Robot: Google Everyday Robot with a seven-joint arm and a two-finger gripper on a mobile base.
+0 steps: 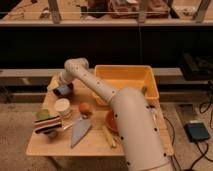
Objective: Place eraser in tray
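Note:
The yellow tray [125, 76] stands at the back of the wooden table [95, 145], right of centre. My white arm reaches from the lower right across the table to its back left corner. My gripper [56, 84] is there, low over the table, just above a dark purple bowl [63, 90] and beside a small yellowish thing [51, 85]. I cannot pick out the eraser with certainty. A striped block-like thing [47, 122] lies at the front left, well away from the gripper.
A white cup [62, 107], an orange ball [85, 108], a grey flat wedge [80, 131], a yellow item [109, 136] and an orange bowl [111, 120] lie on the table. A green thing [144, 90] sits at the tray's right corner. A dark shelf runs behind.

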